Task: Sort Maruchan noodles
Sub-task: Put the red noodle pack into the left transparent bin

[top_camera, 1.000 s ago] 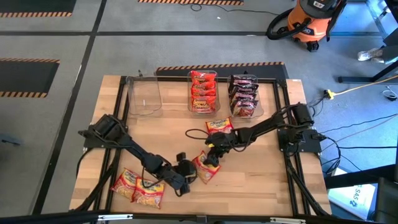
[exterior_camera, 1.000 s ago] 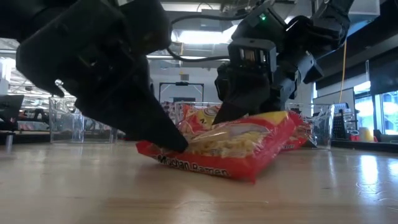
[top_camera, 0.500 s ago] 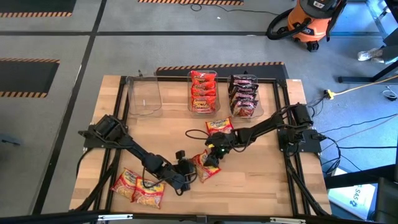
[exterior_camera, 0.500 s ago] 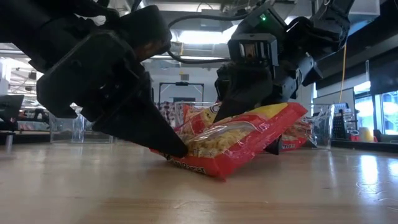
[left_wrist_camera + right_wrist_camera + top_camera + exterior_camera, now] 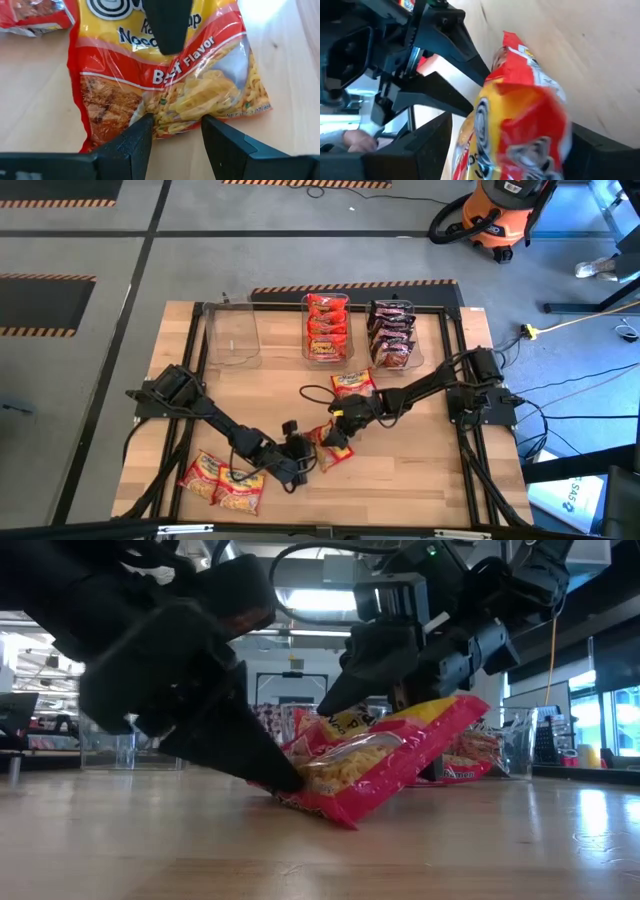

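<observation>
A beef-flavour packet (image 5: 375, 765) is held tilted, one end lifted off the table (image 5: 400, 470) by the right gripper (image 5: 395, 700), the other end low at the left gripper (image 5: 270, 765). It sits mid-table, front of centre. Judged as a handover or a two-arm lift: the raised end probably gives a finger room to get under a flat packet.

The right gripper's jaws are part open around the packet's upper end, seen in the right wrist view (image 5: 520, 125). The left gripper's fingers (image 5: 137, 142) are spread narrowly at the packet's lower edge; a firm grip cannot be told.

The high view alone shows the layout: red packets in the middle bin (image 5: 326, 328), dark packets in the right bin (image 5: 393, 332), the left bin (image 5: 231, 335) without packets, one loose packet (image 5: 351, 383) just behind the right gripper, more packets (image 5: 222, 480) at the front left. The tilt is shown only in the low view, the label only in the left wrist view.
</observation>
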`<move>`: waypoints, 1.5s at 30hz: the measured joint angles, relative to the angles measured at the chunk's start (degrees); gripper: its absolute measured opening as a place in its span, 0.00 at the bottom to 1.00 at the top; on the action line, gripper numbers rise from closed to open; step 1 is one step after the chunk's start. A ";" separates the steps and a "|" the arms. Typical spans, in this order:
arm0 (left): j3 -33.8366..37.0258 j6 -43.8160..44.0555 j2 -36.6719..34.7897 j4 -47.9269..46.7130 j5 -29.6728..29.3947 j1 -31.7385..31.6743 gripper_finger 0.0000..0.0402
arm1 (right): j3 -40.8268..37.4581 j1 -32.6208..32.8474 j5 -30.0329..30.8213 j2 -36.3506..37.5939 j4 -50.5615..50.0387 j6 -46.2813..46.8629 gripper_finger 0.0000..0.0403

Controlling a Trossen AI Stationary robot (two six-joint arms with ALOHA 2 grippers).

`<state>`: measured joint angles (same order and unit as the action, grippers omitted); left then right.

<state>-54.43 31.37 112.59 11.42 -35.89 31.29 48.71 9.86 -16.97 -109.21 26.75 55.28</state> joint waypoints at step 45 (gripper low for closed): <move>20.04 -5.20 -48.29 -11.31 4.56 -3.47 0.41 | 23.25 0.16 13.28 0.33 -29.62 -45.59 0.08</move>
<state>-34.39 26.16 64.29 0.11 -31.33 27.82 71.96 10.02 -3.69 -108.88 -2.86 9.68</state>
